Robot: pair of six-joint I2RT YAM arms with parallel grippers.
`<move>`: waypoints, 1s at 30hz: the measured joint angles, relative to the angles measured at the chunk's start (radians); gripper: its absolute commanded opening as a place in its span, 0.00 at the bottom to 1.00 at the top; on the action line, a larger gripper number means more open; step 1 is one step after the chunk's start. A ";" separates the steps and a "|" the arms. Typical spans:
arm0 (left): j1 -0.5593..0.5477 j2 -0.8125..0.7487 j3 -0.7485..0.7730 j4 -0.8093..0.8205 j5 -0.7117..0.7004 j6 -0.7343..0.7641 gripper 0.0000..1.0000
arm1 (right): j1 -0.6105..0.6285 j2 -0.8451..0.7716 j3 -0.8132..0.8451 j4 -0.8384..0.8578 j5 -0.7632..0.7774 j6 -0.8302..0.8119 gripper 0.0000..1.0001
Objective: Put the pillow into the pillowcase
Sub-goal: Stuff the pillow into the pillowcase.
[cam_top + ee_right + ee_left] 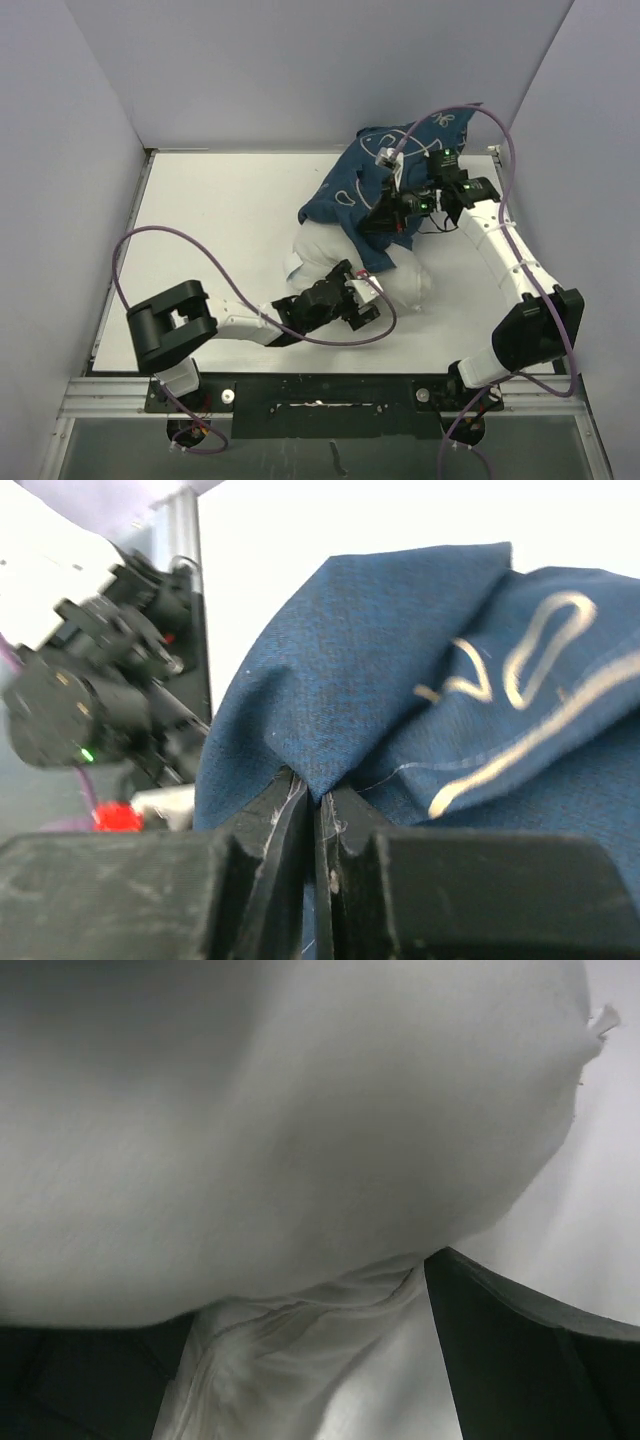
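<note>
Showing two arms bolted at the near edge of one white table (220, 220): the left arm (170, 325) lies low and reaches toward the centre, and the right arm (500, 240) rises along the right side and bends back inward. Two purple cables, one per arm, loop above them, the left cable (140, 250) and the right cable (510, 140). Nearest of the tools, the left gripper (358, 297) sits against the near edge of the single pillow (320, 248), with its jaws spread wide. In the left wrist view the white cushion fills almost the whole field, and a wrinkled fold of it hangs down between the two dark fingers (530, 1360). The pillow lies near the middle of the table, its near part bare. Beyond it, the right gripper (318, 820) has its jaws pressed together on a peaked fold of the single pillowcase (355, 185), pinching the navy cloth. The pillowcase is draped over the far part of the pillow and extends toward the far right corner, with cream line drawings (540, 640) on its surface. How far the pillow reaches inside cannot be told.
</note>
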 measured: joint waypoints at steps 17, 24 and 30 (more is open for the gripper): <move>0.420 -0.029 0.041 0.142 -0.044 -0.741 0.00 | 0.154 0.129 0.134 0.391 -0.105 0.381 0.00; 0.569 -0.054 -0.140 0.294 -0.003 -1.071 0.00 | 0.162 0.229 0.422 0.124 -0.046 0.207 0.00; 0.586 -0.135 -0.073 0.256 0.023 -1.080 0.00 | 0.306 0.306 0.619 0.011 0.016 0.121 0.00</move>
